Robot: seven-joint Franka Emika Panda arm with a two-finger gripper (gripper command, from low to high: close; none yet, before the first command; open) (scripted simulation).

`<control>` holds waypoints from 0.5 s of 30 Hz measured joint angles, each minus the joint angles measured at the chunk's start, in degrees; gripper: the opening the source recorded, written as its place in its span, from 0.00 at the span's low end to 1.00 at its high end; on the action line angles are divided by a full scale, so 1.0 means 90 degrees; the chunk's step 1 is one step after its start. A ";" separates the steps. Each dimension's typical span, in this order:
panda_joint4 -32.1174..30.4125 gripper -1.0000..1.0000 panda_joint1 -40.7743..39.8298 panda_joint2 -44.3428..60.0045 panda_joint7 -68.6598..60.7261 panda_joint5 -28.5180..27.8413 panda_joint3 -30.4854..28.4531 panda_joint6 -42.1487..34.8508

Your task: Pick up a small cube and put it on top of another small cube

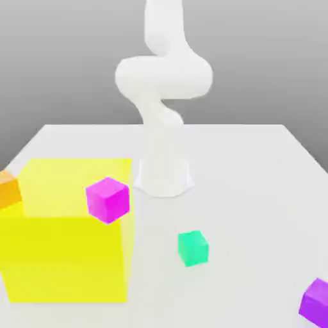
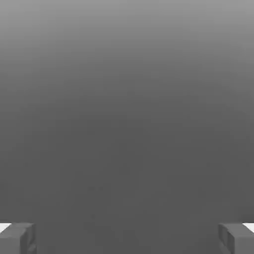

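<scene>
Gleaming plain teal-green small cube (image 1: 193, 248)

The white table (image 1: 256, 166) is viewed from its near edge, facing the white arm (image 1: 163, 77); plain grey is faced closely between two grey fingertips (image 2: 17, 239) in the hand view.

White table (image 1: 256, 166) carries: big yellow block (image 1: 64, 256), teal-green cube (image 1: 193, 248), purple cube (image 1: 316, 302), arm base (image 1: 164, 176).
</scene>
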 joint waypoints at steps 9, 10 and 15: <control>-0.1817 0.50 0.0470 0.1690 -0.0462 0.0140 0.0061 0.1458; -0.2027 0.50 0.0522 0.1884 -0.0513 0.0151 0.0076 0.1623; -0.3152 0.50 0.0781 0.2975 -0.0758 0.0165 0.0187 0.2535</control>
